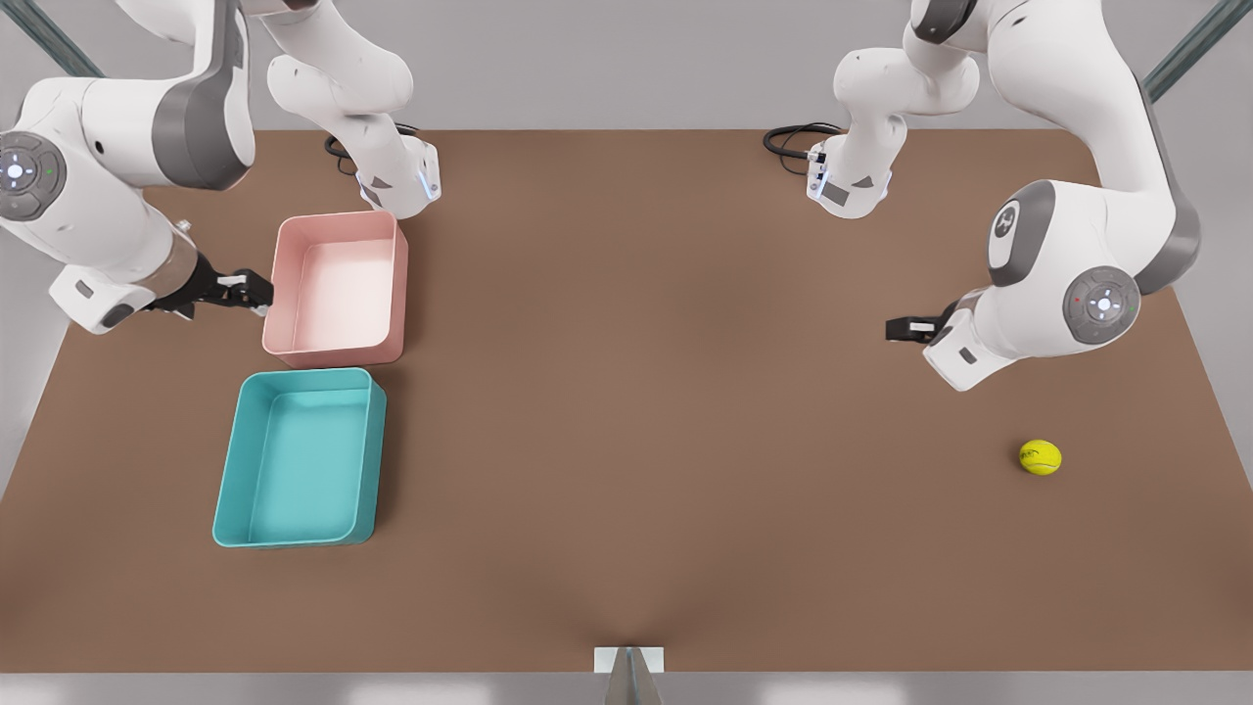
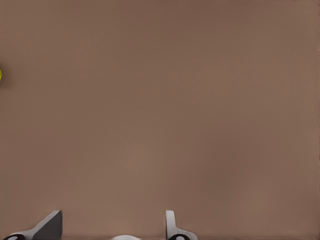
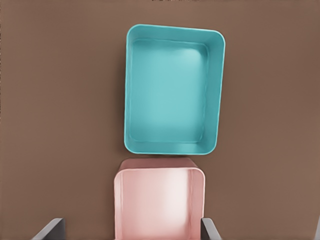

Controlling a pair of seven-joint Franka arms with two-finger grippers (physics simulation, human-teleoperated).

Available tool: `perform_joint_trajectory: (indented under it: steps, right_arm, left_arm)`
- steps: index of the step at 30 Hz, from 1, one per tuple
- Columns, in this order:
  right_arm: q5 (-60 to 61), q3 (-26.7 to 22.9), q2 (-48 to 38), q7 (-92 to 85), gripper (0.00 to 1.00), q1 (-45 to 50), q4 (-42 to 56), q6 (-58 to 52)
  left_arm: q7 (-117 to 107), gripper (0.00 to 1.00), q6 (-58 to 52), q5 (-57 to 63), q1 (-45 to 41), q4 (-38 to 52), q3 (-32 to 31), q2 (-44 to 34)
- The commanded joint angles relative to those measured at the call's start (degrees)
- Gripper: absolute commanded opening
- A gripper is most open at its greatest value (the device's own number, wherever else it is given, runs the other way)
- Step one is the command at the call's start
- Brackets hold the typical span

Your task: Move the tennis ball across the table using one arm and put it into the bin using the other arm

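The yellow-green tennis ball (image 1: 1040, 457) lies on the brown table (image 1: 636, 392) near the front view's right edge; a sliver of it (image 2: 0, 75) sits at the border of the left wrist view. My left gripper (image 1: 905, 329) (image 2: 112, 220) hovers open over bare table, up-table and to the left of the ball. The teal bin (image 1: 227, 470) (image 3: 214, 100) stands with nothing in it at the front view's left. My right gripper (image 1: 256, 290) (image 3: 131, 225) is open, held above the left rim of the pink bin.
A smaller pink bin (image 1: 338, 217) (image 3: 117, 200) stands just behind the teal one, almost touching it. Both arm bases with black cables (image 1: 793, 142) sit at the table's far edge. A wide stretch of bare tabletop separates ball and bins.
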Motion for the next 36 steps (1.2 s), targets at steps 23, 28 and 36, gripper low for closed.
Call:
perform_joint_trajectory:
  steps: [23, 28, 36]
  right_arm:
    - [3.6, -0.3, 5.1, 0.4, 1.00, -0.6, 0.3, 3.7]
    - [3.9, -0.4, 5.3, 0.4, 1.00, -0.5, 0.0, 3.4]
    - [3.4, -0.5, 7.0, 0.3, 1.00, -0.7, 3.0, 3.4]
  left_arm:
    - [137.9, 0.21, 41.3, 11.4, 26.5, 0.2, 3.6, 27.9]
    - [144.1, 0.21, 41.3, 11.2, 27.8, 3.6, 6.1, 30.1]
    - [143.9, 0.21, 45.6, 13.0, 28.7, 2.9, 6.9, 33.3]
